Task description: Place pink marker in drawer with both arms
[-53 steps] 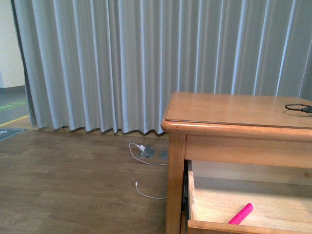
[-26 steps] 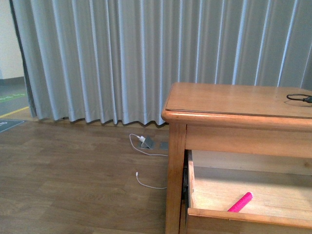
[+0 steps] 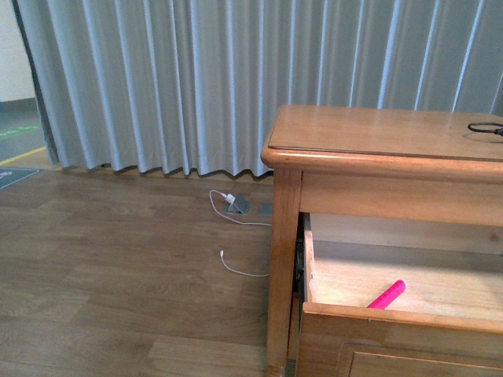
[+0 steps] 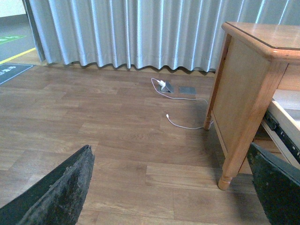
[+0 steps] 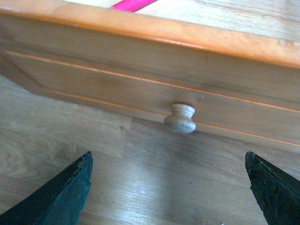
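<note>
The right jaws are spread wide and released, with nothing between them: only the 2 dark fingertips show in the right wrist view, and the bare wood floor lies in the gap. Ahead of them, clear of both tips, sits the small round pale knob on the recessed panel front of the drawer. The left jaws are likewise released and empty, their 2 black tips at the edges of the left wrist view, facing open floor and the side panel and turned leg of the desk. In the front view neither arm appears. There the drawer stands pulled out under the desk top, and the pink marker lies inside it on the pale drawer floor, slanted with its far end toward 1 o'clock, its near end hidden behind the drawer's front rail. The right wrist view catches a sliver of the same marker just beyond the top edge of the drawer front. A black cable rests on the desk top at about 3 o'clock from its centre. At 9 o'clock from the desk, a white charger and cord lie on the floor before a grey pleated curtain.
</note>
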